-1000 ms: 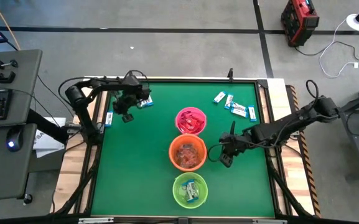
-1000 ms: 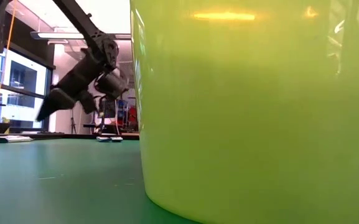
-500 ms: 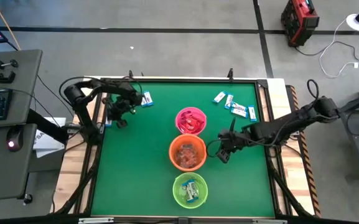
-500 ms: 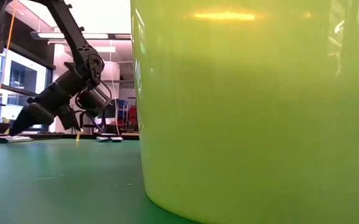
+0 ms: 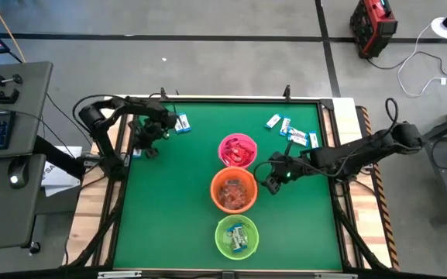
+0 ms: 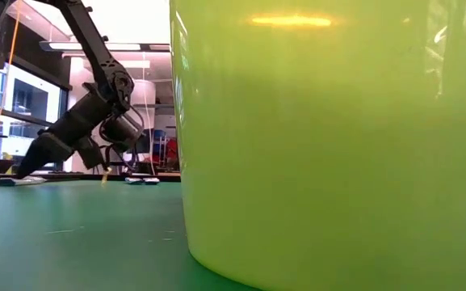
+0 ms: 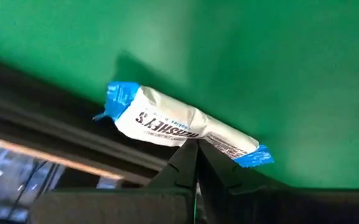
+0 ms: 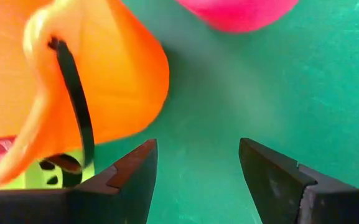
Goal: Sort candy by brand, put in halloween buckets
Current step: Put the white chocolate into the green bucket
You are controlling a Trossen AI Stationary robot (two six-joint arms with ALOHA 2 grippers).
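Since a second ago my left gripper (image 7: 195,163) has dropped, fingers pressed together empty, onto the blue-and-white candy (image 7: 182,127) at the table's left edge; light, crinkly, grab mid-wrapper. Right gripper (image 8: 195,168) gapes empty beside orange bucket (image 5: 233,190).

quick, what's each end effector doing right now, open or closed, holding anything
Left end effector: closed, tips at a blue-and-white candy by the table edge; not gripping it.
Right end effector: open, empty, beside the orange bucket.
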